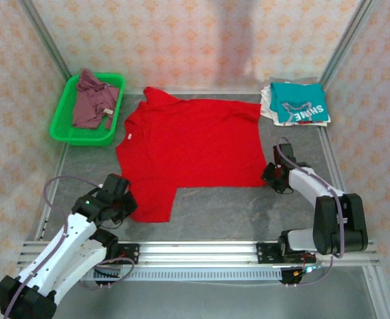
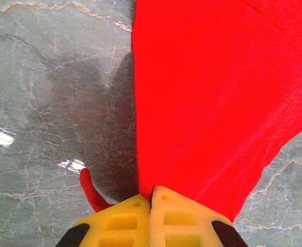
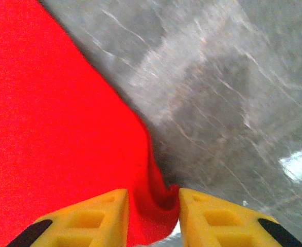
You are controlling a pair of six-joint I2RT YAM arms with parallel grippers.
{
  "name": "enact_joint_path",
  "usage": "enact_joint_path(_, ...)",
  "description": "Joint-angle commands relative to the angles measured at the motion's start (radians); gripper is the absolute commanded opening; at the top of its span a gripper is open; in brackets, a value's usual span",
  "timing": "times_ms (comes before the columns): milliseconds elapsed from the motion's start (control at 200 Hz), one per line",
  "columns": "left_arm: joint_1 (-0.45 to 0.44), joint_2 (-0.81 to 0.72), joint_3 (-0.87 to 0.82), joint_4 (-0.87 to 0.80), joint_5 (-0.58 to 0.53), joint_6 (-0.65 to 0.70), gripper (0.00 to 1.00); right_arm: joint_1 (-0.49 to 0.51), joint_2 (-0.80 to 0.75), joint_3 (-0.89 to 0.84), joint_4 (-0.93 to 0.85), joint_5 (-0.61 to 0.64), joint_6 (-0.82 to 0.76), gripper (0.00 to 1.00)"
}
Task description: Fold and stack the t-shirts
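The left arm stretches low over the surface's (image 1: 234,209) near-left part, its hand (image 2: 151,198) pinched tight on the red t-shirt's (image 1: 188,143) near-left corner. The right arm bends inward, its hand (image 3: 153,198) part-open astride the near-right corner. The shirt lies spread mid-surface. A folded teal t-shirt (image 1: 301,103) sits in the far-right corner.

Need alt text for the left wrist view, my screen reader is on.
The left gripper, shut, pinches the near edge of the red t-shirt, which spreads away across the right side of the frame. The grey marbled table shows on the left.
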Motion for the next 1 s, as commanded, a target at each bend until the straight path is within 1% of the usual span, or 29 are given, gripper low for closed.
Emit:
enact_joint_path(0, 0.008, 0.008, 0.003, 0.013, -0.042, 0.013, 0.00, 0.004, 0.015, 0.026, 0.025, 0.000, -0.012, 0.31)
enact_joint_path(180, 0.008, 0.005, 0.001, 0.014, -0.049, 0.015, 0.00, 0.004, 0.050, 0.010, 0.053, 0.004, -0.012, 0.30)
enact_joint_path(335, 0.011, -0.003, 0.000, 0.025, -0.059, 0.010, 0.00, 0.003, 0.047, 0.002, 0.051, 0.007, -0.011, 0.27)
enact_joint_path(430, 0.014, -0.008, 0.002, 0.028, -0.064, 0.006, 0.00, 0.004, 0.030, -0.005, 0.042, 0.008, -0.010, 0.20)
enact_joint_path(480, 0.015, -0.015, 0.008, 0.018, -0.069, 0.003, 0.00, 0.004, 0.015, -0.008, 0.030, 0.009, -0.009, 0.18)
enact_joint_path(651, 0.014, -0.084, 0.027, -0.014, -0.091, 0.006, 0.00, 0.003, -0.067, -0.040, 0.004, 0.009, 0.003, 0.05)
enact_joint_path(741, 0.014, -0.120, 0.024, -0.009, -0.068, 0.002, 0.00, 0.004, -0.099, -0.057, -0.004, -0.012, 0.009, 0.00)
enact_joint_path(911, 0.013, -0.143, 0.046, -0.026, -0.005, -0.002, 0.00, 0.004, -0.164, -0.077, -0.030, -0.025, 0.021, 0.00)
enact_joint_path(996, 0.013, -0.162, 0.080, -0.061, -0.001, -0.005, 0.00, 0.004, -0.211, -0.079, -0.056, -0.027, 0.029, 0.00)
